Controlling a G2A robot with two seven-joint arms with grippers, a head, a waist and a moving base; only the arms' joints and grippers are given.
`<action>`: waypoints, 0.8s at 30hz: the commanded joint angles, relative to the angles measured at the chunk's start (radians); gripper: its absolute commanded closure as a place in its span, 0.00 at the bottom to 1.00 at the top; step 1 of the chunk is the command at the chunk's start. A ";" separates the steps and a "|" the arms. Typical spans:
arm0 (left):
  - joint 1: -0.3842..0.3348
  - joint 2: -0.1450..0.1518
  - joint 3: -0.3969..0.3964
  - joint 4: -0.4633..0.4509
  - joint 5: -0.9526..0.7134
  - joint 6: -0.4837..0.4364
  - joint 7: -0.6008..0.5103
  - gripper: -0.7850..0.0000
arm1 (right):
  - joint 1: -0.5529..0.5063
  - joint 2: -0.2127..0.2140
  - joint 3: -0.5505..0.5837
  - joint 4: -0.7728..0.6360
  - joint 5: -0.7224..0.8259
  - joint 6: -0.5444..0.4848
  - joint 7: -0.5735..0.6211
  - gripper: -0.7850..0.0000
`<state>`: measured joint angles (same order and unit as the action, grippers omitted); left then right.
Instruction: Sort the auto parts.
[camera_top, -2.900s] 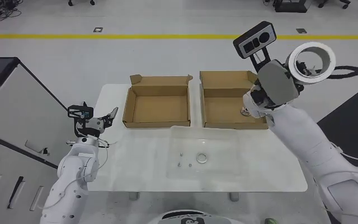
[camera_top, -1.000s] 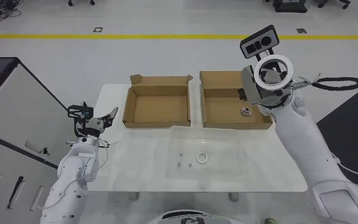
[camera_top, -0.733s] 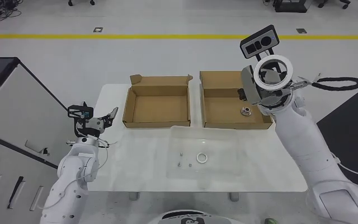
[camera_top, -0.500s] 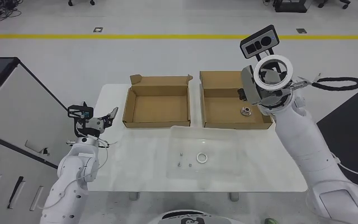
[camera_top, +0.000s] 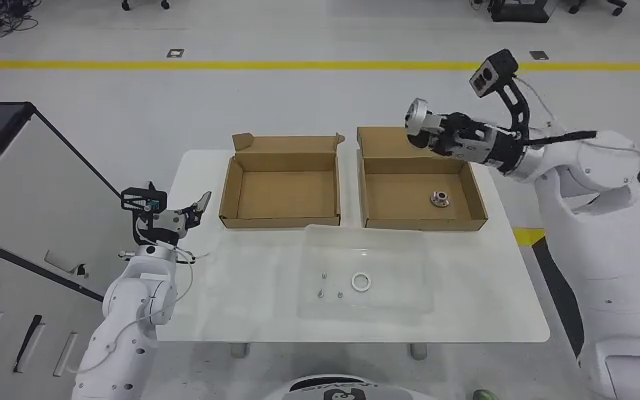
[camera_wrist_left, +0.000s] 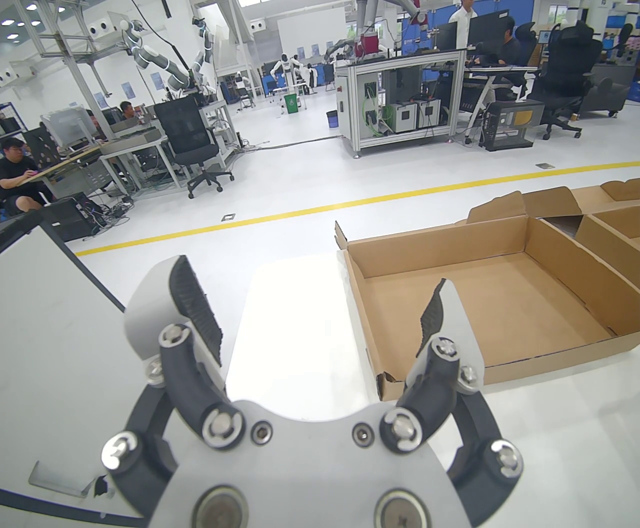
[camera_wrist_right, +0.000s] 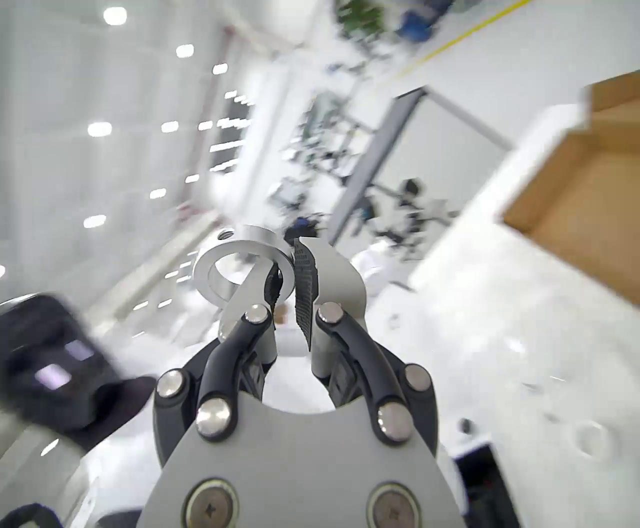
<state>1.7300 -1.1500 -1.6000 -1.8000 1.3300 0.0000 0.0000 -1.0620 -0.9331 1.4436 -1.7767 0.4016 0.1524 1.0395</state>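
Right jaws pinch a shiny, flat silver ring (camera_wrist_right: 250, 248) by its rim.

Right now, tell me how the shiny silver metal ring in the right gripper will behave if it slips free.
The shiny silver metal ring looks solid metal, so probably stiff and heavy for its size. The right gripper pinches only one side of its smooth rim, so it may pivot or slip. Being round, it could roll once dropped.

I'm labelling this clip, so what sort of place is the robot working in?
Probably a robotics lab or test hall: robot arms on a frame, an equipment rack, an office chair and a yellow floor line.
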 joint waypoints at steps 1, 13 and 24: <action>0.000 0.000 0.000 0.000 0.000 0.000 0.000 0.00 | -0.008 0.014 0.017 -0.036 -0.253 0.027 0.004 1.00; 0.000 0.000 0.000 0.000 0.000 0.000 0.000 0.00 | 0.202 0.039 -0.191 0.061 -0.924 0.048 0.193 1.00; 0.000 0.000 0.000 0.000 0.000 0.000 0.000 0.00 | 0.436 -0.031 -0.506 0.406 -1.124 0.002 0.234 1.00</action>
<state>1.7300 -1.1500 -1.6000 -1.8000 1.3300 0.0000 0.0000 -0.6400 -0.9559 0.9650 -1.4072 -0.7156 0.1563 1.2797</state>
